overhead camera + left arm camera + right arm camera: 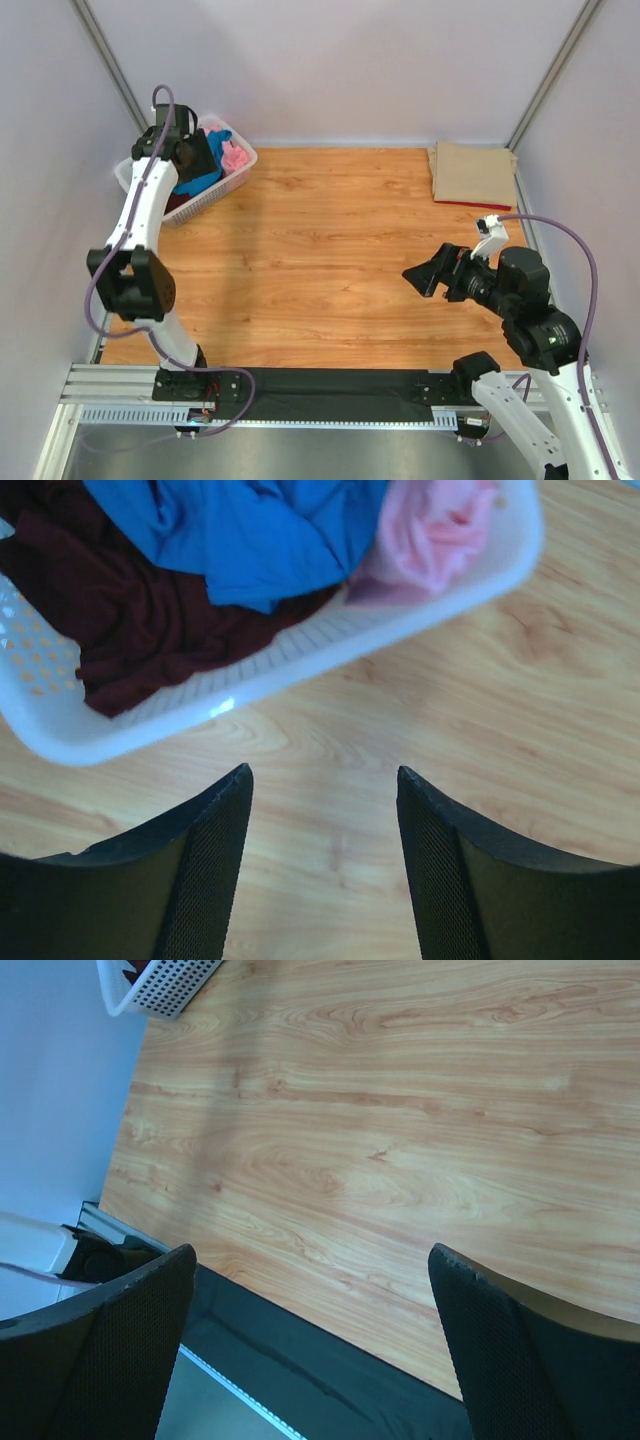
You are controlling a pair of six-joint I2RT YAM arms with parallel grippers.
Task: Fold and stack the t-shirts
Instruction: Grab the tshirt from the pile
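Observation:
A white lattice basket [232,177] stands at the far left of the table and holds crumpled t-shirts: a bright blue one [250,530], a dark maroon one [120,620] and a pink one [430,530]. My left gripper [200,165] hovers over the basket; in its wrist view the left gripper [323,770] is open and empty, its tips above bare wood just outside the basket's rim [300,670]. At the far right lies a folded tan t-shirt [472,172] on a red one [470,204]. My right gripper [420,272] hangs open and empty over the table's right side [312,1250].
Pale walls with metal posts close in the table on the left, back and right. A black strip [330,395] and an aluminium rail [110,382] run along the near edge by the arm bases.

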